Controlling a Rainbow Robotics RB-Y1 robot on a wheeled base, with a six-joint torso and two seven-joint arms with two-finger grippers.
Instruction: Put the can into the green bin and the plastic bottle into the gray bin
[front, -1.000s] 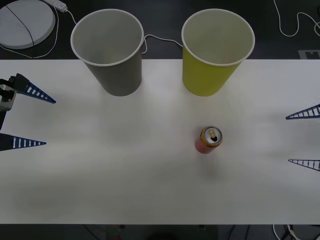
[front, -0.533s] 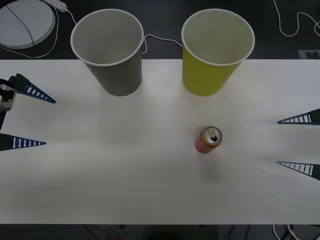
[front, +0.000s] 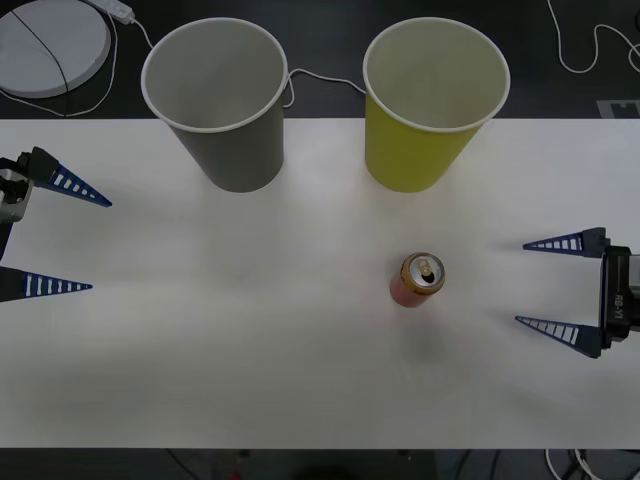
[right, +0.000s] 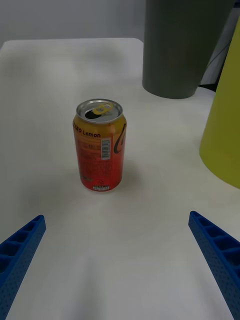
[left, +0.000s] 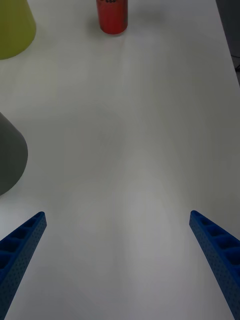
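Observation:
The red can (front: 417, 281) with its gold top stands upright on the white table (front: 250, 340), in front of the green bin (front: 433, 100). The gray bin (front: 217, 100) stands to the left of the green one. My right gripper (front: 548, 283) is open at the table's right side, pointing at the can from a short distance. Its wrist view shows the can (right: 100, 145) centred ahead of the open right gripper (right: 120, 260), with the gray bin (right: 182, 47) and green bin (right: 225, 125) beyond. My left gripper (front: 95, 243) waits open at the left edge. The plastic bottle is out of view.
A round white disc (front: 45, 45) and white cables (front: 590, 50) lie on the dark floor behind the table. The left wrist view shows the can (left: 112, 15) far off, the green bin (left: 12, 25) and the gray bin (left: 10, 155).
My right gripper has moved left, further onto the table and closer to the can. The left arm, can and bins have not moved.

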